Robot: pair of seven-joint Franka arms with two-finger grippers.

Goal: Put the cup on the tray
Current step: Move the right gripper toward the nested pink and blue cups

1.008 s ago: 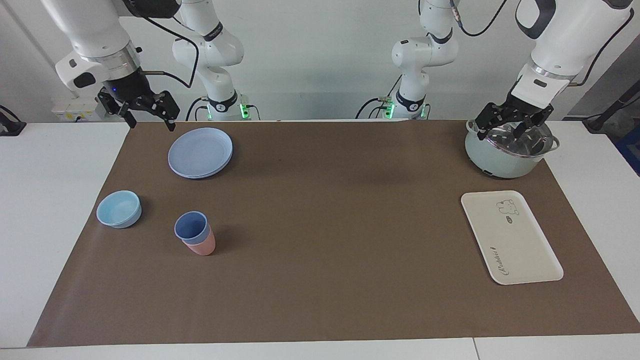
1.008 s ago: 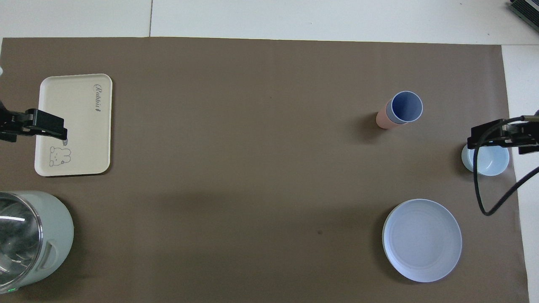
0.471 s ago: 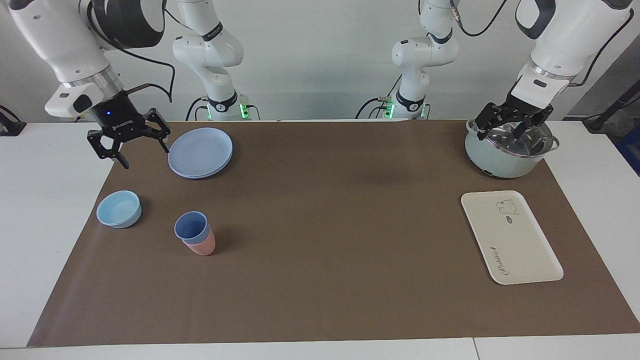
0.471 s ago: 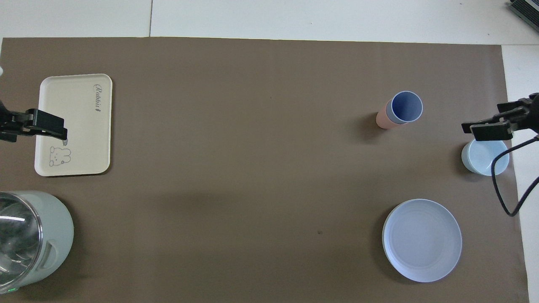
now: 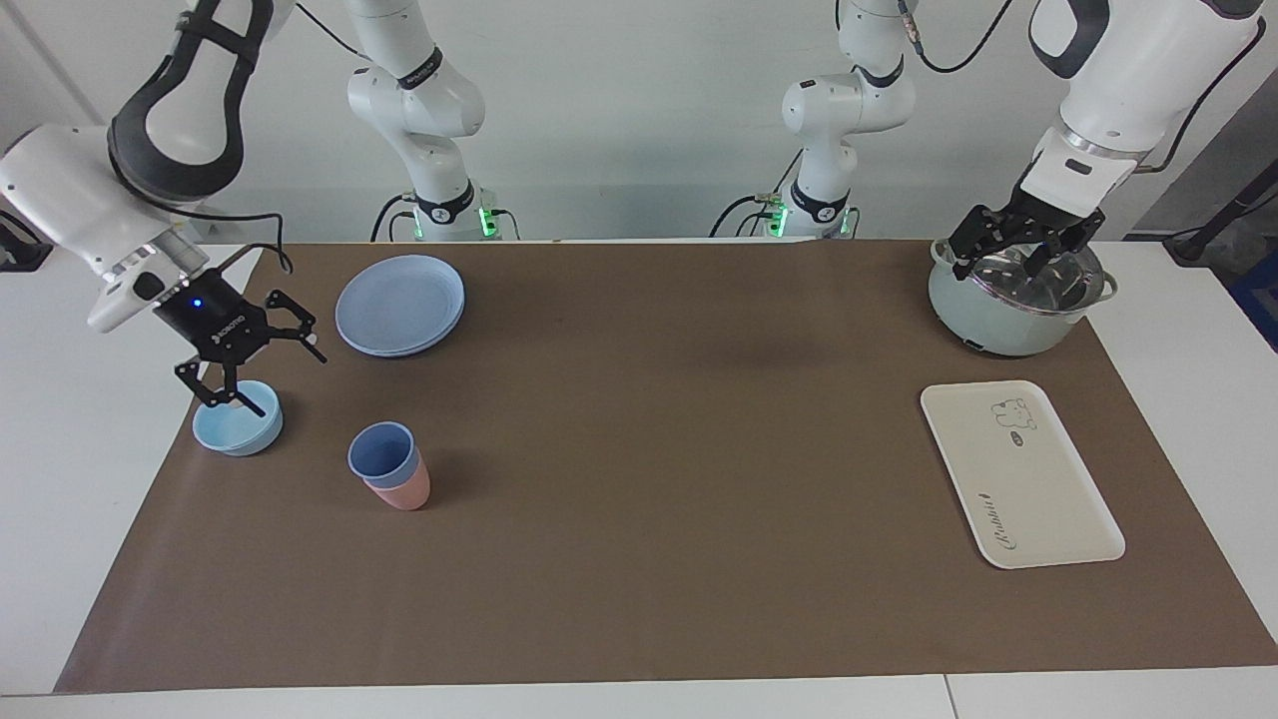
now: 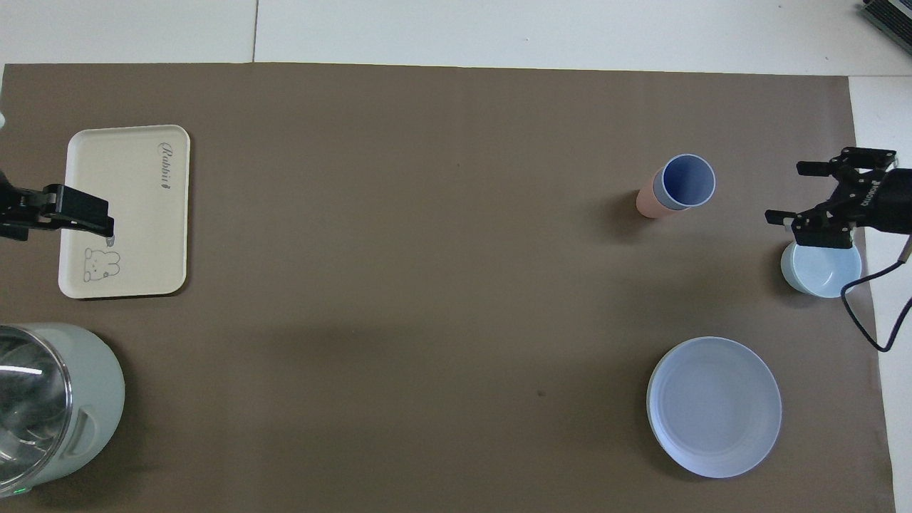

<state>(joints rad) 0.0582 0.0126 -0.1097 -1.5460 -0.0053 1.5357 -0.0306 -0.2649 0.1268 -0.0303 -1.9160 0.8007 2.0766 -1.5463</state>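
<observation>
The periwinkle-blue cup stands nested inside a pink cup toward the right arm's end of the mat; both show in the overhead view, blue cup and pink cup. The cream tray lies bare toward the left arm's end, also in the overhead view. My right gripper is open and empty, well above the mat by the light-blue bowl, apart from the cups. My left gripper is open and waits above the tray.
A round blue plate lies nearer to the robots than the cups. The pale-green pot with a glass lid stands nearer to the robots than the tray. A brown mat covers the table.
My right gripper has come down and away from the robots, to over the light-blue bowl's edge. The left arm, cups and tray have not moved.
</observation>
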